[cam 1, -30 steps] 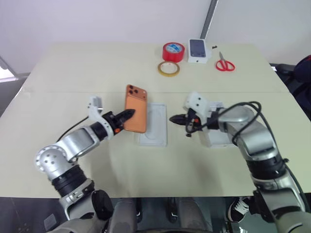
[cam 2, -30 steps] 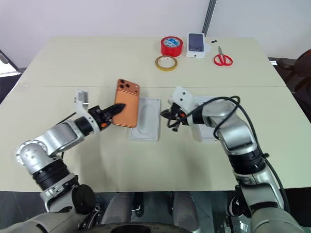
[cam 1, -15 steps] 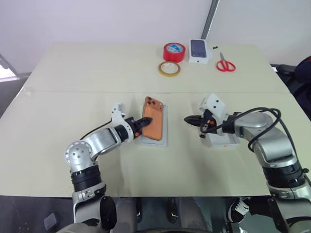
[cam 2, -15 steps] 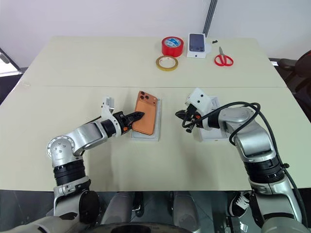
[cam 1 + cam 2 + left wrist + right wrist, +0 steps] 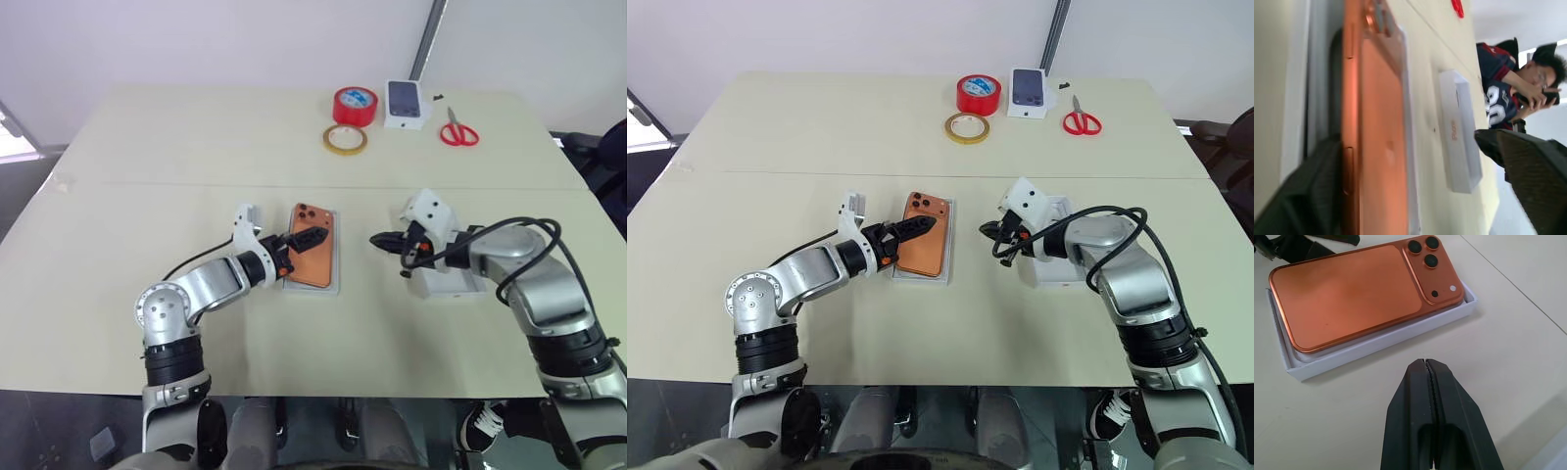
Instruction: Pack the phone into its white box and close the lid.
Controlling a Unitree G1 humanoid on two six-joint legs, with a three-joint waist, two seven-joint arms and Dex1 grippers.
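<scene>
The orange phone [image 5: 1352, 291] lies back up in the white box [image 5: 1376, 345], its camera cluster at the far end; the same phone [image 5: 314, 259] sits at the table's middle. My left gripper [image 5: 312, 238] hovers just over the phone's left edge, open, with its dark fingers [image 5: 1537, 181] spread on either side of it. My right gripper [image 5: 377, 240] hangs shut and empty to the right of the box, its fingertips [image 5: 1425, 377] pressed together. The lid [image 5: 449, 284] lies on the table under my right forearm, and it is also in the left wrist view [image 5: 1462, 147].
At the table's far edge stand a red tape roll [image 5: 355, 105], a yellowish tape ring [image 5: 344, 139], a small white carton printed with a phone [image 5: 406, 103] and red scissors [image 5: 458, 132]. A person [image 5: 1518, 83] sits beyond the table's right side.
My left gripper carried the phone rightwards and down into the white box, then opened off it. My right gripper shifted slightly to the right, still shut.
</scene>
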